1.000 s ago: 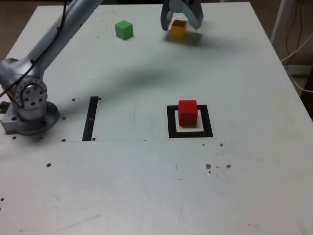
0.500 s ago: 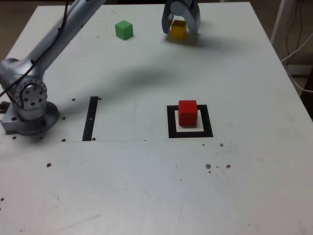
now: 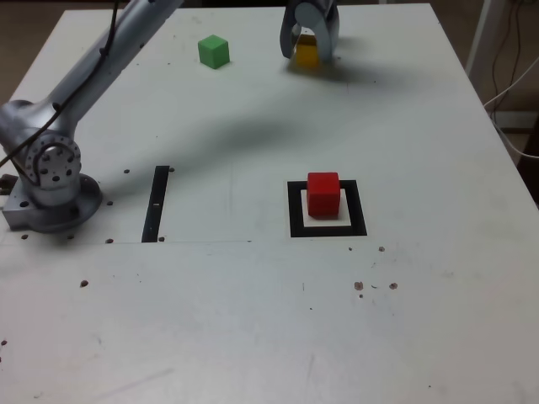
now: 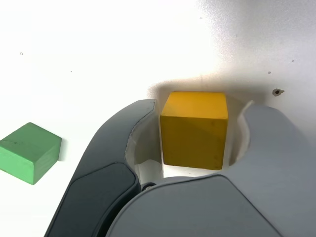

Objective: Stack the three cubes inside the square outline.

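Red cube sits inside the square outline as base layer; gripper fingers narrowed around yellow cube at the desk's far edge, firm grip unconfirmed; green cube nearby, untouched, two layers remaining.

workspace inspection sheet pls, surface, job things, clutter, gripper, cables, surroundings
surface: white table, scattered dark specks and holes.
job's things: red cube inside square outline; green cube at the far edge; yellow cube on the table between the fingers.
clutter: narrow black strip near the arm base.
grippers: gripper straddles the yellow cube, fingers close to its sides; contact unclear.
cables: white cables off the exterior view's right edge.
surroundings: floor beyond the table.
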`<state>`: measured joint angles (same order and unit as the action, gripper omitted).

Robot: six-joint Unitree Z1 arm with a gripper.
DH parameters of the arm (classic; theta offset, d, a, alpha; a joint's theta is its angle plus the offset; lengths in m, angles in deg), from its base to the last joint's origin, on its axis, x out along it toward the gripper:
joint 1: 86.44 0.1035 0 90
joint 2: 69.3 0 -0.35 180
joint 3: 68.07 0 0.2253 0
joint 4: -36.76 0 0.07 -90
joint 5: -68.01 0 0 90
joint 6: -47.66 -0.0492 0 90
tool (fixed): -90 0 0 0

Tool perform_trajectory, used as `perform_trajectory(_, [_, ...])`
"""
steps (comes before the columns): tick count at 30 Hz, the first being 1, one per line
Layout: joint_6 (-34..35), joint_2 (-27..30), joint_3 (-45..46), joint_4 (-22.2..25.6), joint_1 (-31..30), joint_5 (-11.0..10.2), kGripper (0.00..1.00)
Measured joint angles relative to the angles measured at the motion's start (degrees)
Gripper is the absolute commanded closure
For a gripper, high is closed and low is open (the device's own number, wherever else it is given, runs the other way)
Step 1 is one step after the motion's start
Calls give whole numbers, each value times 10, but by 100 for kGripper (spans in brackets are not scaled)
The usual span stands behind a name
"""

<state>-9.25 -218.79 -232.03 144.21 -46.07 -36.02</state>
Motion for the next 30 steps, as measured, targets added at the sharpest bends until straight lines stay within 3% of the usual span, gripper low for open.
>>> perform_trajectory(13, [0,9,10,1,-1,0,67])
perform_trajectory(24, [48,83,85,2,-17,26,67])
perform_trajectory(30, [88,144,156,-3,-51,29,67])
